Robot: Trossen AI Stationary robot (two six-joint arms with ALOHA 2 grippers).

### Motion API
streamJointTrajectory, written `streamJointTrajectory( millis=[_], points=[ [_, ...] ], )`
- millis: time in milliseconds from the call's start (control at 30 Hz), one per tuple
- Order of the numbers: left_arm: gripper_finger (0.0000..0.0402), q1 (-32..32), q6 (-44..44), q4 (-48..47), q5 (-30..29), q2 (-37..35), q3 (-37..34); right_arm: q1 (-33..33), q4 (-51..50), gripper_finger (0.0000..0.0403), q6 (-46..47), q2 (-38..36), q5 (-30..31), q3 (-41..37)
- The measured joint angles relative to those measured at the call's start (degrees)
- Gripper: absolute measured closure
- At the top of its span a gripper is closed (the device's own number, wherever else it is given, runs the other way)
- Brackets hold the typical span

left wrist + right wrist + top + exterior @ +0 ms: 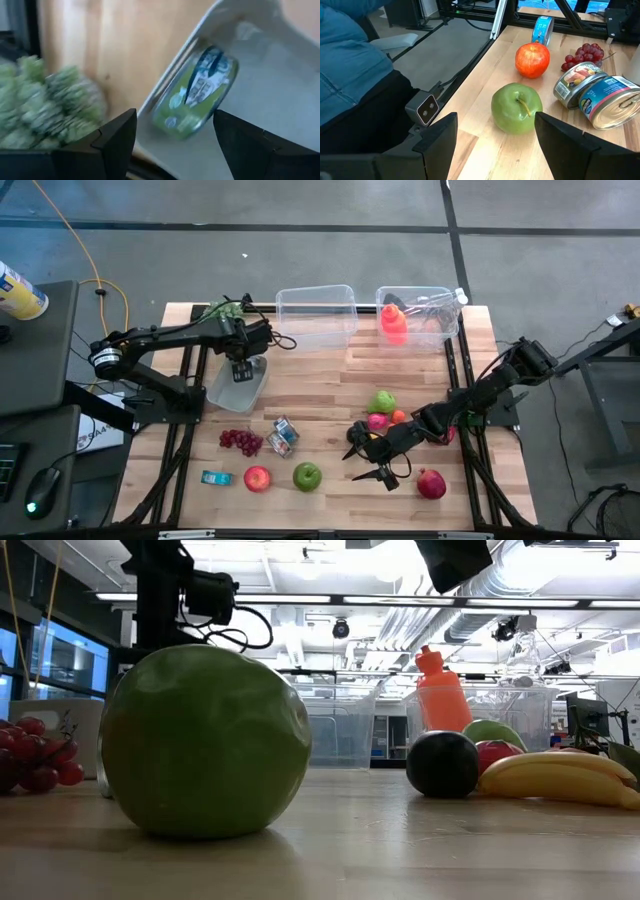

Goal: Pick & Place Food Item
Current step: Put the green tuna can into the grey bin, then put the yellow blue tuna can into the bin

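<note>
A green tin point(197, 95) lies in the white tray point(270, 115), against the tray's side wall. My left gripper point(175, 150) hangs open above it, pointing steeply down, with a finger on either side and clear of the tin. In the high view that gripper point(243, 370) is over the tray point(225, 392) at the table's left. My right gripper point(368, 463) is open near the front right, holding nothing. It faces a green apple point(516, 108), which sits on the table ahead of its fingers.
Leafy greens point(222, 310) lie beyond the tray. Two clear bins point(316, 315) stand at the far edge, one with an orange bottle point(393, 323). Grapes point(240, 442), cans point(283, 437), a teal tin point(215, 478), a red apple point(257, 478) and more fruit point(384, 401) are scattered across the front. A person in blue point(350, 75) is by the near edge.
</note>
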Motion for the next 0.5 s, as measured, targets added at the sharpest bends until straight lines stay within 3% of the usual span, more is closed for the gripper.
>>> streamJointTrajectory(
  millis=[500],
  points=[
    [0.0146, -8.34, -5.49, -1.53, -1.3, -9.7, 4.22, 0.0, 0.0, 0.0149, -0.04, 0.0, 0.0, 0.0]
  ],
)
